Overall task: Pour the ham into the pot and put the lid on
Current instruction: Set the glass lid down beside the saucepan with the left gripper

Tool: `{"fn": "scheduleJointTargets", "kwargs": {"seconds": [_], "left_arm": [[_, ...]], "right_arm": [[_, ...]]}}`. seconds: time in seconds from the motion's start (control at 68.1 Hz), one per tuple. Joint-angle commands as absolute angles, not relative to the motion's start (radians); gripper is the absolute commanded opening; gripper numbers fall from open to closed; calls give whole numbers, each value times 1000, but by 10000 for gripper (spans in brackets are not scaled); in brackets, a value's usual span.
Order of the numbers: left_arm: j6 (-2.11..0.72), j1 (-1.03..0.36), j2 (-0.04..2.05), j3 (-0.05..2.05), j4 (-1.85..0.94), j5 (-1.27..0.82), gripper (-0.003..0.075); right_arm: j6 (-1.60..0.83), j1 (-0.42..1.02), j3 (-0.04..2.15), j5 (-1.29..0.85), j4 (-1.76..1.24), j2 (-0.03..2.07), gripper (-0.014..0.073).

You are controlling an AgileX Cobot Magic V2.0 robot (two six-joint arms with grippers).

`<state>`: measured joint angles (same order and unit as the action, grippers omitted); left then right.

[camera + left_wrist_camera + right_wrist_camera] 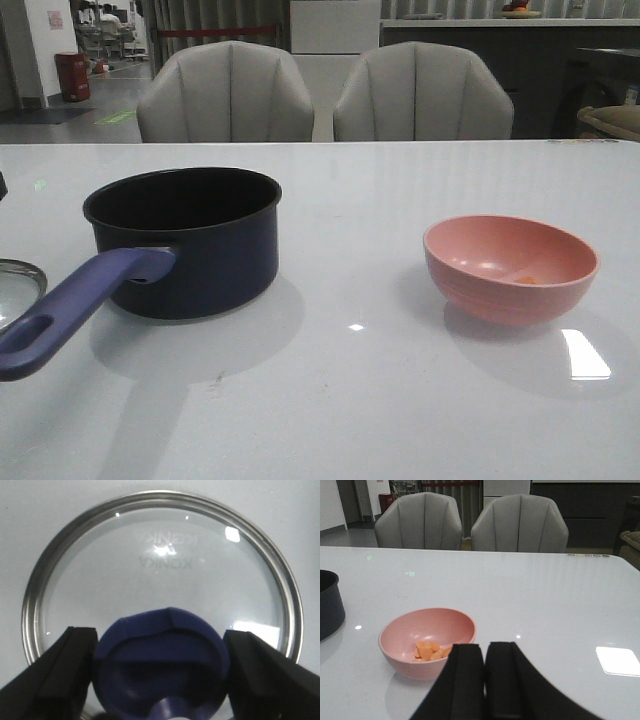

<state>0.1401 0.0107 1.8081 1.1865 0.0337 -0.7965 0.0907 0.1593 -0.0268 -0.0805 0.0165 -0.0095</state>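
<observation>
1. You have a white glossy table [400, 400] filling the near scene, with bright light patches reflected on its right side.
2. A pink bowl [511, 268] stands upright on the right of the table.
3. Two grey padded chairs [225, 92] sit side by side at the table's far edge.
4. A red bin [72, 76] stands far left on the floor.

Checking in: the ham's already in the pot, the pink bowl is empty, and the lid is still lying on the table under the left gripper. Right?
Not quite. The ham is not in the pot: the right wrist view shows the orange pieces lying in the pink bowl, so the bowl is not empty. The rest holds: the lid lies on the table, with the left gripper open either side of its knob.
</observation>
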Motion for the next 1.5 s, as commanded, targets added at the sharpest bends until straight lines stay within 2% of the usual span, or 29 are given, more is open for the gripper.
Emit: {"fn": "scheduleJointTargets", "kwargs": {"seconds": [0.0, 0.382, 0.734, 0.998, 1.263, 1.483], "left_arm": [[140, 8, 1769, 1224, 36, -792, 520], [140, -71, 1591, 1231, 56, -770, 520], [140, -78, 1505, 1216, 51, -829, 520], [140, -80, 1191, 998, 30, -625, 519], [140, -84, 787, 735, -52, -399, 519], [140, -201, 471, 520, -51, -304, 518]], "right_arm": [[88, 155, -22, 0, 27, -31, 158], [88, 155, -22, 0, 27, -31, 158], [88, 155, -22, 0, 27, -31, 158], [88, 155, -22, 0, 27, -31, 158], [88, 155, -22, 0, 27, -30, 158], [88, 155, -22, 0, 27, -30, 158]]}}
